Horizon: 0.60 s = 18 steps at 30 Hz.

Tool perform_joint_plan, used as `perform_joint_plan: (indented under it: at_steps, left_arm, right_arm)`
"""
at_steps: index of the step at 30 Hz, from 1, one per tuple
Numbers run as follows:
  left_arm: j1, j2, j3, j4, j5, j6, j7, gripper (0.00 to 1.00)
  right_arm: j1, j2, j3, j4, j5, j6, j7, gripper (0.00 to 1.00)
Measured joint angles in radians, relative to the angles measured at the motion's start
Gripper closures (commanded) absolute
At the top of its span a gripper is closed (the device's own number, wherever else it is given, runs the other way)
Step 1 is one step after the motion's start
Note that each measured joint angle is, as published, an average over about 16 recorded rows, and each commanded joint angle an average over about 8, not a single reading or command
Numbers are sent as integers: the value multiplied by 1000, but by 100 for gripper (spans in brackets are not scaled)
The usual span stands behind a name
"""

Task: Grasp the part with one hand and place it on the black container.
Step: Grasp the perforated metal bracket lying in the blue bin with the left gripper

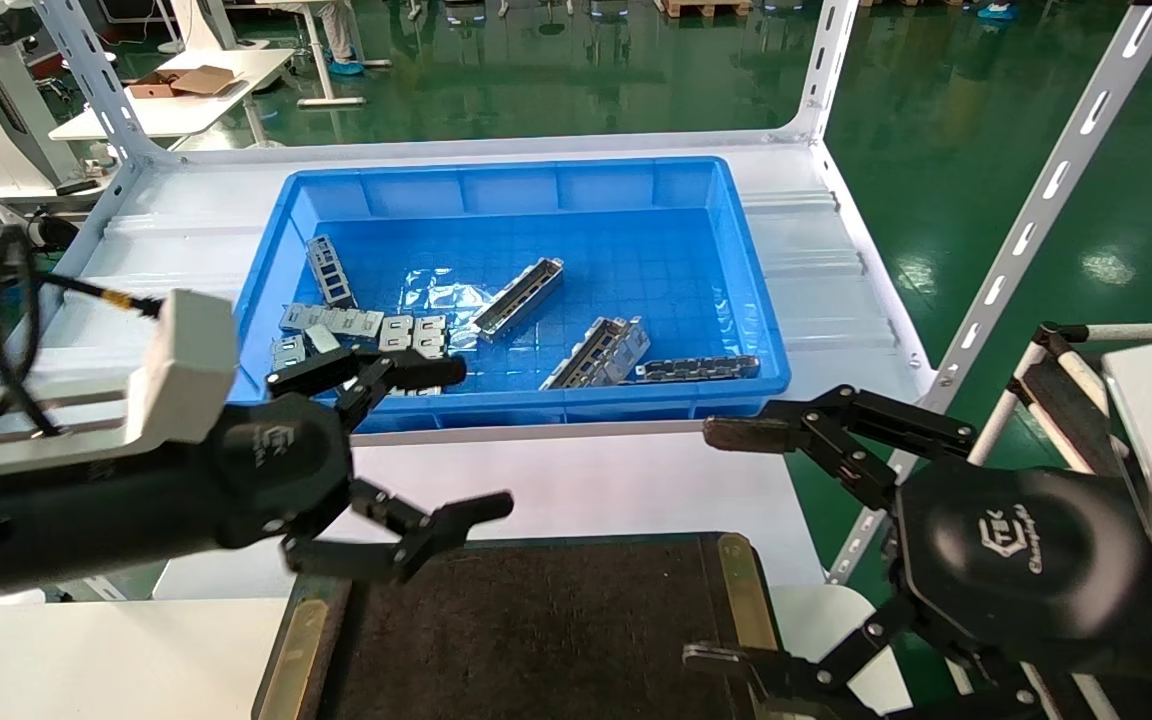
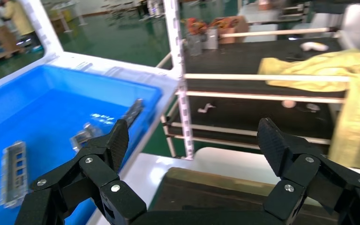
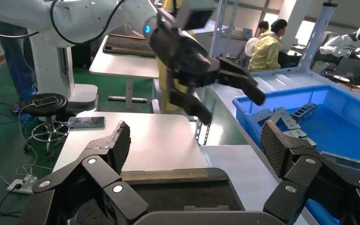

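Two silver-grey channel brackets lie in the blue bin: one near the middle, one nearer the front wall. The black container lies at the table's near edge, with brass side strips; it also shows in the left wrist view and the right wrist view. My left gripper is open and empty, above the tray's far left corner, just short of the bin's front wall. It also shows in its own view. My right gripper is open and empty beside the tray's right edge, as its own view shows.
The blue bin stands on a white shelf beyond the tray. Flat pale slotted plates lie at its left, and a dark chain-like strip lies at its front right. White slotted shelf posts rise on the right.
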Motion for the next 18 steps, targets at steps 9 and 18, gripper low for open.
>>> perform_joint_plan:
  at_steps: [9, 18]
  left_arm:
    - [-81, 122, 74, 98, 187, -172, -44, 0]
    - [-186, 280, 142, 302, 350, -325, -51, 0]
  right_arm:
    - [0, 0, 0, 0, 0, 0, 0, 0]
    - [0, 0, 0, 0, 0, 0, 0, 0]
